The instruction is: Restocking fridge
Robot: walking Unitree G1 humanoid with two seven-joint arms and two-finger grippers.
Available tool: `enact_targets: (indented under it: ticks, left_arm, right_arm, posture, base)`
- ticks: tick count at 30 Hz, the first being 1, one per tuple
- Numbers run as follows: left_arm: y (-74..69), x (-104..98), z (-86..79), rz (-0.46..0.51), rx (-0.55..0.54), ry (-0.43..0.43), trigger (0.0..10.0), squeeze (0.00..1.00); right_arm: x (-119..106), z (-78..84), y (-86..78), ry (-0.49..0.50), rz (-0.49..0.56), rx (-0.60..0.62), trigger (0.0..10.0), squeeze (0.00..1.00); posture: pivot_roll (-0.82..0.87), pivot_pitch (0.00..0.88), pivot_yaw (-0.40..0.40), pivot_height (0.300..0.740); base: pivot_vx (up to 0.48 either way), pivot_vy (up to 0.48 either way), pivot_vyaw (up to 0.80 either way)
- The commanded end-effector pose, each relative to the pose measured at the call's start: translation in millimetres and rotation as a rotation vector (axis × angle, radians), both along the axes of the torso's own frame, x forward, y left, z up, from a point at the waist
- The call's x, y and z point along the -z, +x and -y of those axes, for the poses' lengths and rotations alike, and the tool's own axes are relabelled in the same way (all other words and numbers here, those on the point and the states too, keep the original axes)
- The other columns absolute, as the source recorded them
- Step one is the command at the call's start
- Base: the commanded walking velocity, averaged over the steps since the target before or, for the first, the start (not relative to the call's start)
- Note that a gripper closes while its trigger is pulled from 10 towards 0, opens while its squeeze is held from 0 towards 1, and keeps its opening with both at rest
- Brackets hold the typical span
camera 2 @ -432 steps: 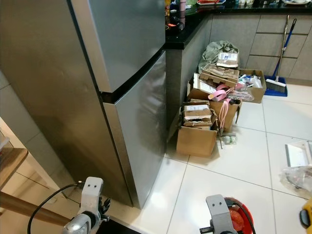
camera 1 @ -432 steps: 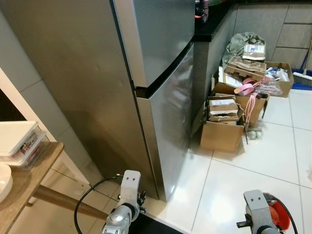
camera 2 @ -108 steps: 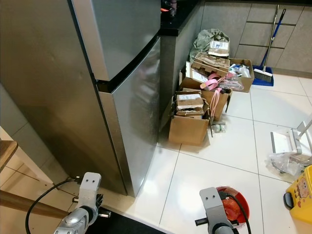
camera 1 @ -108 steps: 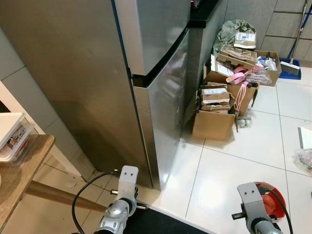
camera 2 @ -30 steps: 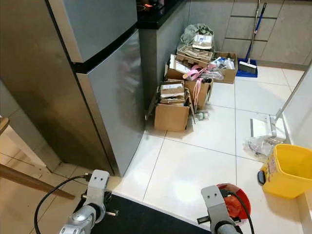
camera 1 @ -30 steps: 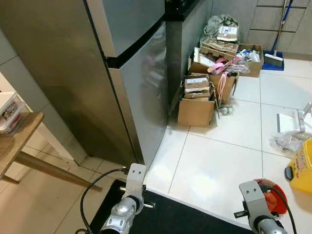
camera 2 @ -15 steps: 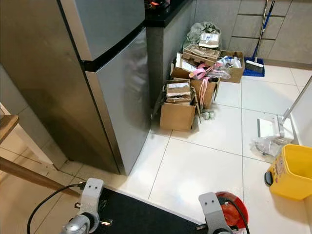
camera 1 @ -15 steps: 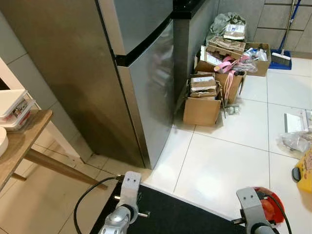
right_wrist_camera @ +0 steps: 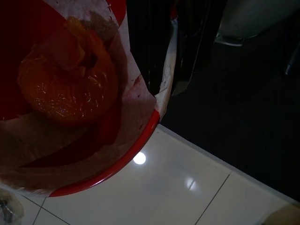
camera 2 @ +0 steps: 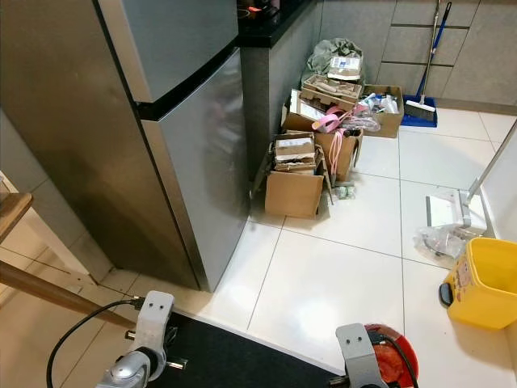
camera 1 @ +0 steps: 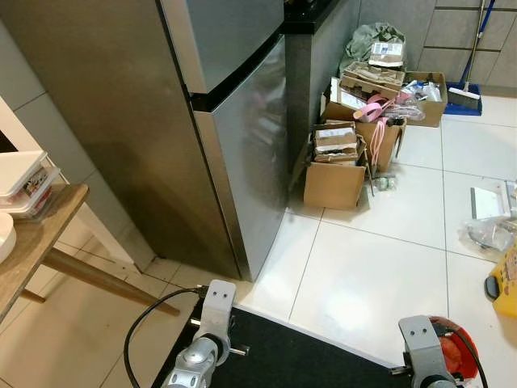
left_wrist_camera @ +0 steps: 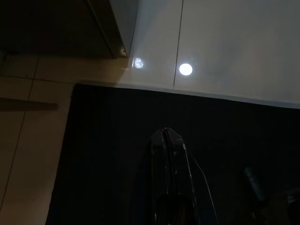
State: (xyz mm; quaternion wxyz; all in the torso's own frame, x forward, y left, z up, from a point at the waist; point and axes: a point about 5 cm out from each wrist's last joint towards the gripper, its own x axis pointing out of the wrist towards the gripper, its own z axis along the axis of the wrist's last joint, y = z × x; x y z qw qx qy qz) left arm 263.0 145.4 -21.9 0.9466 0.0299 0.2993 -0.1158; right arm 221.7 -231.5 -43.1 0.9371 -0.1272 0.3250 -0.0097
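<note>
- Left eye view: a tall stainless-steel two-door fridge [camera 1: 161, 121] is seen with both doors shut, standing on the white tiled floor [camera 1: 380, 275] beside a black-topped grey desk [camera 1: 319, 36]. A heap of brown cardboard boxes [camera 1: 343, 162] is stacked on the floor against that desk. A wooden desk [camera 1: 36, 242] with stacked white food containers [camera 1: 20, 182] is seen to the robot's left. A black floor mat [camera 1: 299, 360] lies just before the robot.
- Right eye view: a yellow plastic bucket [camera 2: 483, 284] is seen on the tiles at the robot's right, and a blue broom [camera 2: 422, 101] is leaned by the far grey cabinets [camera 2: 452, 48]. A red round bowl [camera 2: 397, 346] is seen low down by the right arm, well apart from the fridge.
- Left wrist view: the left tool [left_wrist_camera: 168, 138] is hung over the black mat with its two black fingers pressed together and nothing between them.
- Right wrist view: the red bowl, lined with thin paper [right_wrist_camera: 136, 93] and carrying an orange lump of food [right_wrist_camera: 65, 86], is shown close against the camera above the tiles. The right tool is gripping the bowl.
</note>
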Motion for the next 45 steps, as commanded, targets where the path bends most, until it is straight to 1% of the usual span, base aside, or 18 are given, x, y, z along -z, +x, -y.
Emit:
enact_targets:
  ticks: [1, 5, 11, 15, 24, 29, 35, 42, 45]
  left_arm:
    - [-2.9, 3.5, -0.9, -0.014, 0.001, 0.012, 10.0, 0.00]
    - [0.7, 1.5, -0.6, -0.010, -0.002, 0.012, 10.0, 0.00]
    - [1.3, 0.4, 0.5, -0.006, 0.004, 0.014, 10.0, 0.00]
    - [1.8, -0.1, -0.2, -0.005, 0.002, 0.016, 10.0, 0.00]
    - [5.1, -2.1, 1.0, 0.004, 0.010, 0.017, 10.0, 0.00]
    - [6.4, -3.3, 3.7, 0.008, 0.025, 0.015, 10.0, 0.00]
    - [5.8, -2.8, 3.0, 0.008, 0.030, 0.018, 10.0, 0.00]
    - [5.9, -3.8, 1.1, 0.017, 0.027, 0.023, 10.0, 0.00]
    - [7.8, -5.5, 1.0, 0.027, 0.024, 0.030, 10.0, 0.00]
  right_arm:
    - [1.1, -0.9, -2.1, 0.004, 0.004, 0.013, 10.0, 0.00]
    - [-2.3, -1.5, 3.2, 0.005, 0.017, 0.009, 10.0, 0.00]
    - [-3.2, -1.3, 4.3, 0.005, 0.020, 0.006, 10.0, 0.00]
    - [-1.1, -2.2, 2.1, 0.006, 0.006, 0.006, 10.0, 0.00]
    - [-1.7, -1.8, 3.2, 0.013, 0.013, 0.019, 10.0, 0.00]
    - [-3.1, 1.8, 3.0, 0.011, 0.020, 0.031, 10.0, 0.00]
    - [-2.2, 3.4, 0.4, 0.019, 0.021, 0.048, 10.0, 0.00]
    - [-0.2, -1.1, -1.1, 0.017, 0.018, 0.023, 10.0, 0.00]
    - [-5.0, -4.0, 6.5, 0.030, 0.045, 0.004, 10.0, 0.00]
  posture:
    - [-0.09, 0.098, 0.079, 0.740]
    - [-0.10, 0.109, 0.081, 0.740]
    - [-0.10, 0.105, 0.080, 0.740]
    - [-0.09, 0.104, 0.080, 0.740]
    - [-0.10, 0.099, 0.089, 0.740]
    - [-0.11, 0.108, 0.097, 0.740]
    - [-0.10, 0.105, 0.096, 0.740]
    - [-0.10, 0.100, 0.095, 0.740]
    - [-0.09, 0.102, 0.092, 0.740]
  base:
    - [0.000, 0.000, 0.00]
    - [0.000, 0.000, 0.00]
    - [0.000, 0.000, 0.00]
    - [0.000, 0.000, -0.79]
    - [0.000, 0.000, -0.79]
    - [0.000, 0.000, -0.79]
    - [0.000, 0.000, -0.74]
    - [0.000, 0.000, 0.00]
    - [0.000, 0.000, 0.00]
